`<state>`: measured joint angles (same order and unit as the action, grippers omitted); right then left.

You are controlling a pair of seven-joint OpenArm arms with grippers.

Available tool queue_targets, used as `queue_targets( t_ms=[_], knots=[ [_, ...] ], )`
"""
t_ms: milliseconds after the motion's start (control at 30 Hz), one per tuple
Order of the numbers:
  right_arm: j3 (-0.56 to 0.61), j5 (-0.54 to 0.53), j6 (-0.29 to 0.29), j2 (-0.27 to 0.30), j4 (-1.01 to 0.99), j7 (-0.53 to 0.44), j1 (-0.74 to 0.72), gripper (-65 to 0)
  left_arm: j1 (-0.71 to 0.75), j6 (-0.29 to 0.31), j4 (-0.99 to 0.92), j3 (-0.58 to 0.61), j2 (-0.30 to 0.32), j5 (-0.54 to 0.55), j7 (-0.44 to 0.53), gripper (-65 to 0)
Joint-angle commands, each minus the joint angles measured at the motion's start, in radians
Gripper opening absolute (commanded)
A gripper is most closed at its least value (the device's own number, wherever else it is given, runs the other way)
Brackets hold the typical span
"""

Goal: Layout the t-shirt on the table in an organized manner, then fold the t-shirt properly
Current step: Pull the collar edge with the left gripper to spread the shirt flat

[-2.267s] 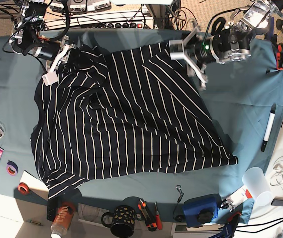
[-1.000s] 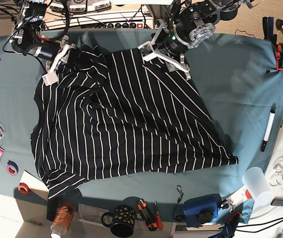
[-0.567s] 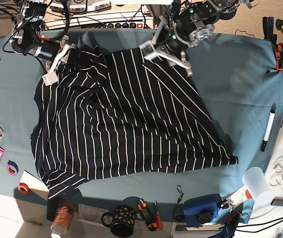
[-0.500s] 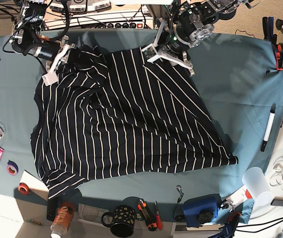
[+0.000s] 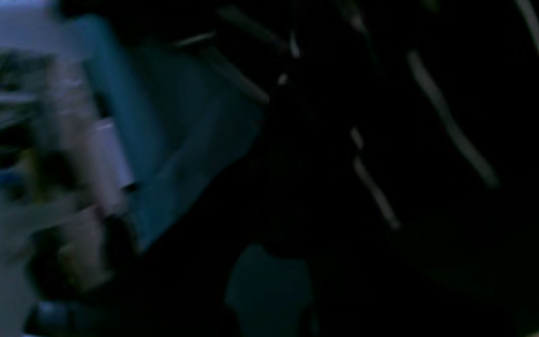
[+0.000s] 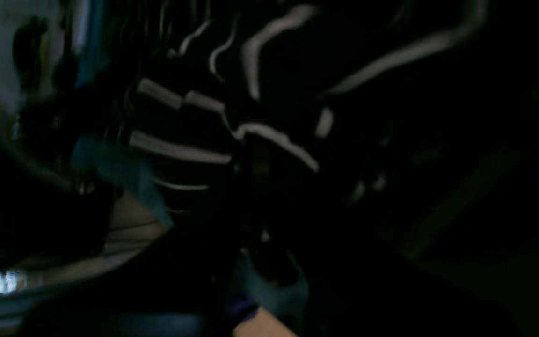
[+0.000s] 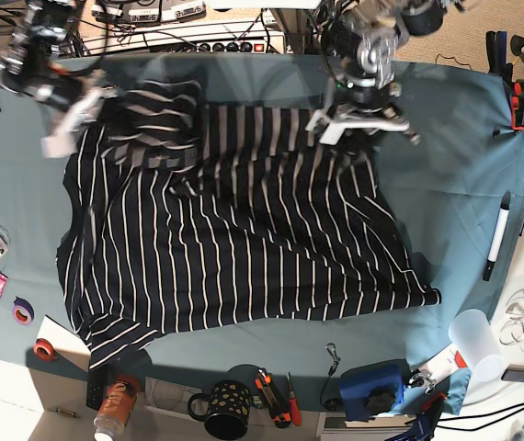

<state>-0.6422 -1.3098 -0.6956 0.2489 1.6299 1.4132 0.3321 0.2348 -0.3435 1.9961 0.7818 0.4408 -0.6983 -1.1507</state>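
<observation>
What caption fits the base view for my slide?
Both grippers, left and right, pinch the striped t-shirt's top edge over the teal table.

left end effector [image 7: 358, 118] now clamped, t-shirt [image 7: 234, 239] top edge lifted — stretched

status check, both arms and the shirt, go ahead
Left gripper shut on the t-shirt at its far edge. Right gripper shut on the far corner. Shirt top edge lifted, motion-blurred, rest on the table. Nothing in the way.

The t-shirt [image 7: 234, 230] lies spread on the table [image 7: 446, 184], its far edge blurred and lifted between two grippers at far left [image 7: 69, 115] and far right [image 7: 358, 115].
</observation>
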Motion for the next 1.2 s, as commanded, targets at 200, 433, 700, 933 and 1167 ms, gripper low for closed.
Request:
queue_targets(
  t_ms=[200,433,700,933,1167],
  knots=[
    [-0.181,-0.029,-0.003,0.016,0.014,-0.017,0.001,-65.0,0.148,-0.165,0.018,-0.002,0.002,-0.234,-0.002,-65.0],
    [-0.303,-0.035,-0.003,0.086,0.014,-0.017,0.001,-65.0,0.202,-0.312,0.018,-0.072,-0.055,-0.299,0.000,-65.0],
    [-0.315,-0.035,-0.003,0.176,0.014,-0.017,0.000,-65.0,0.200,-0.355,0.018,-0.315,-0.195,-0.246,-0.001,-54.6],
    [-0.315,-0.035,-0.003,0.183,0.014,-0.017,0.000,-65.0,0.200,-0.355,0.019,-0.397,-0.206,-0.028,0.069,-54.6],
    [-0.315,-0.035,-0.003,0.183,0.014,-0.017,0.000,-65.0,0.200,-0.355,0.098,-0.399,-0.205,-0.025,0.165,-54.6]
  ],
)
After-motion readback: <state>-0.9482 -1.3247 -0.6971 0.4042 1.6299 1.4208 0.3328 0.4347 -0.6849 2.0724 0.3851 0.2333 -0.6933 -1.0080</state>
